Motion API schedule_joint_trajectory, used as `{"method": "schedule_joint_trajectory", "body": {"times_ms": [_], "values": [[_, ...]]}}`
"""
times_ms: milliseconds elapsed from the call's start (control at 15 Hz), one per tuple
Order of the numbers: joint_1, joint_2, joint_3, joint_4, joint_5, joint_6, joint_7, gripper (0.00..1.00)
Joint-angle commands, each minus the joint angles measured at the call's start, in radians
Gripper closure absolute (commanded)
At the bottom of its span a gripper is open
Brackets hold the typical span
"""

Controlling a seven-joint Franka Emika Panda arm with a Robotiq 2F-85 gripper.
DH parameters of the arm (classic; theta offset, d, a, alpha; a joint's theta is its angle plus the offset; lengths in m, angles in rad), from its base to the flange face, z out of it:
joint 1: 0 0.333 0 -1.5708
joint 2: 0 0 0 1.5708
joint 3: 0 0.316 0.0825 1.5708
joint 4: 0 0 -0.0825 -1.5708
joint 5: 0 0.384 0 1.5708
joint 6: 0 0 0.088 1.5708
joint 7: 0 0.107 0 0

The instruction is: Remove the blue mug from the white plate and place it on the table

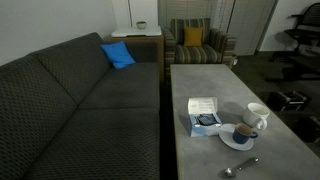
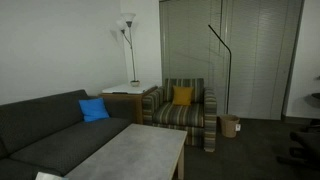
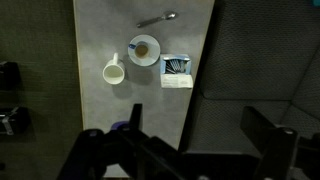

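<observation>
The blue mug (image 1: 243,132) stands upright on the white plate (image 1: 233,143) near the front end of the grey table (image 1: 200,85). In the wrist view, seen from high above, the mug (image 3: 144,48) shows its tan inside and sits on the plate (image 3: 153,61) on the table (image 3: 110,30). My gripper (image 3: 200,135) is open and empty. It hangs far above the scene, over the table's edge and the sofa, well away from the mug. The gripper does not show in either exterior view.
A white mug (image 1: 257,115) (image 3: 114,73), a white and blue box (image 1: 205,116) (image 3: 176,72) and a spoon (image 1: 240,167) (image 3: 156,19) lie around the plate. A dark sofa (image 1: 80,100) runs along the table. A striped armchair (image 2: 185,110) stands at its far end.
</observation>
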Motion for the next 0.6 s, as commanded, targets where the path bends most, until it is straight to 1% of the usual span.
{"method": "schedule_joint_trajectory", "body": {"times_ms": [0,133,333,400,533], "values": [[0.002,0.000,-0.002,0.002,-0.001,-0.003,0.001,0.00],[0.018,0.015,-0.016,0.004,-0.019,0.011,-0.111,0.00],[0.026,0.064,-0.035,0.024,-0.061,-0.017,-0.272,0.00],[0.024,0.081,-0.038,0.026,-0.085,0.000,-0.318,0.00],[0.011,0.096,-0.024,0.028,-0.127,0.037,-0.291,0.00]]}}
